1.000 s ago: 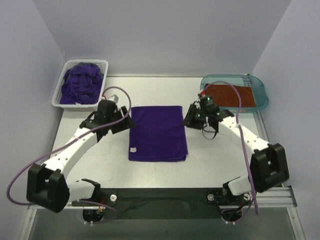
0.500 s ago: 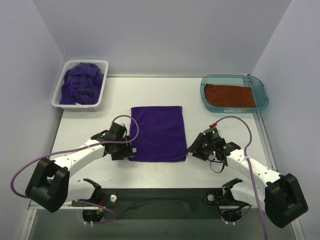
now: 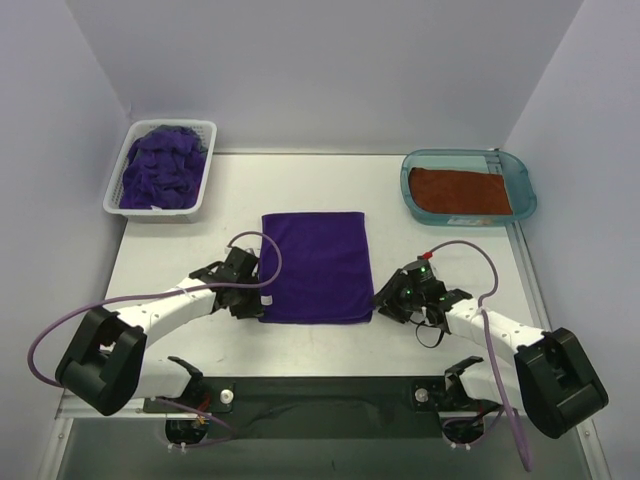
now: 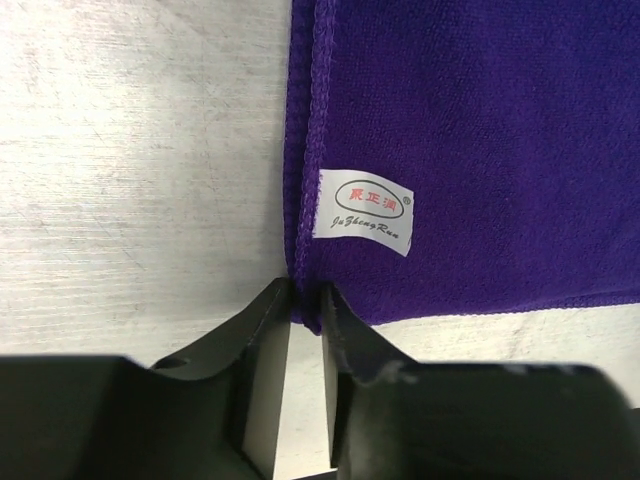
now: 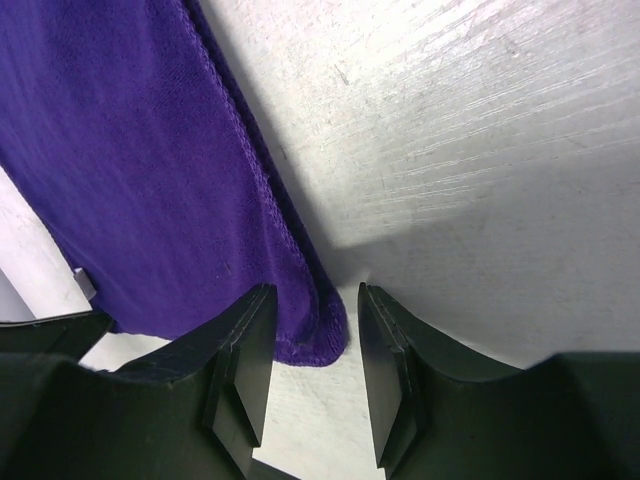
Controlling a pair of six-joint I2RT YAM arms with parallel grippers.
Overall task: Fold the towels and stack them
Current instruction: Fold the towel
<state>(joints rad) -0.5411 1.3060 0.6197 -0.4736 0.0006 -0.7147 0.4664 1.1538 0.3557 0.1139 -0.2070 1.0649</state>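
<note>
Quickly: two tools, three towel spots. One purple towel (image 3: 315,265) lies folded flat, a neat rectangle, mid-frame on the table (image 3: 450,260). A crumpled purple heap (image 3: 160,168), count unclear, fills the white basket (image 3: 115,195) upper left. One rust-orange towel (image 3: 460,192) lies flat in the teal tray (image 3: 525,185) upper right. The white label (image 4: 363,212) near the purple towel's lower-left corner reads "JuZhengRun" under red characters. The left tool (image 4: 305,320) pinches that corner. The right tool (image 5: 315,300) stands part-open astride the lower-right corner, not gripping.

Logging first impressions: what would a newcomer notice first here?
The folded purple towel flat in the middle, with the left gripper pinching its near-left corner and the right gripper astride its near-right corner. Then the white basket heaped with purple towels back left, and the rust-orange towel in the teal tray back right.
</note>
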